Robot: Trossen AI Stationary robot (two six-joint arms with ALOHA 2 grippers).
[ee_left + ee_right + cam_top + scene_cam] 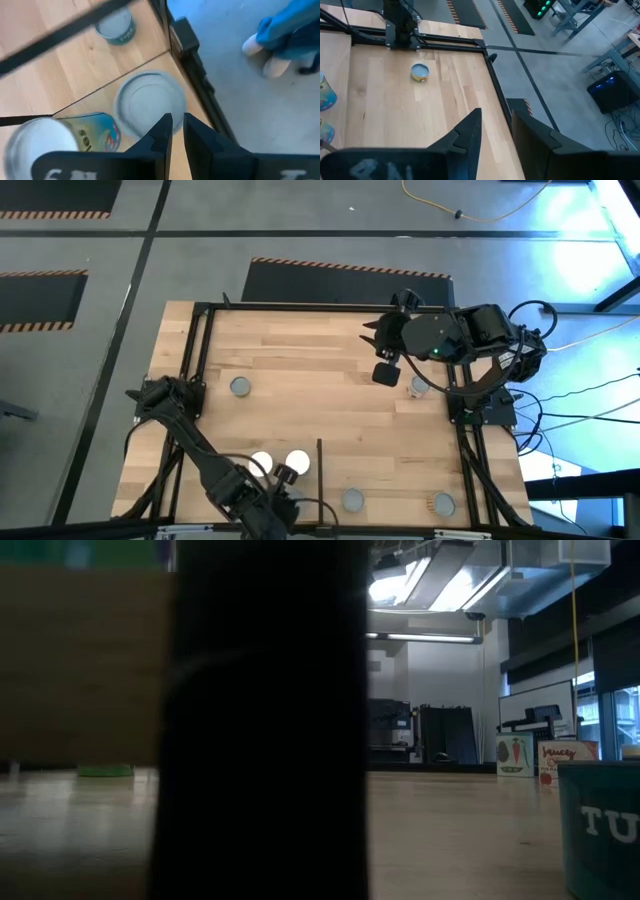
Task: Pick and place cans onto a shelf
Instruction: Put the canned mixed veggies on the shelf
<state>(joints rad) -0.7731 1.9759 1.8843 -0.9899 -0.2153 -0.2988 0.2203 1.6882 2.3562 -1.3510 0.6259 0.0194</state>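
The left gripper point(283, 505) hangs at the near edge of the counter point(330, 380), above the two white-topped cans point(297, 463). In the left wrist view its jaws stand nearly closed with only a thin gap, grasping nothing, directly over a grey-topped can point(150, 102) that stands just inside the black frame point(192, 50).

The right gripper point(385, 373) is poised over the far right of the counter, beside another can point(418, 387). Its jaws are released and empty.

Other cans stand well apart: one at the left point(240, 387), two along the near edge point(352, 500). The thin divider bar point(320, 465) marks the shelf zone.

Judged step: approach for a pick; no can is held. The next move calls for spreading the left jaws wider than the can, then descending squarely around it.
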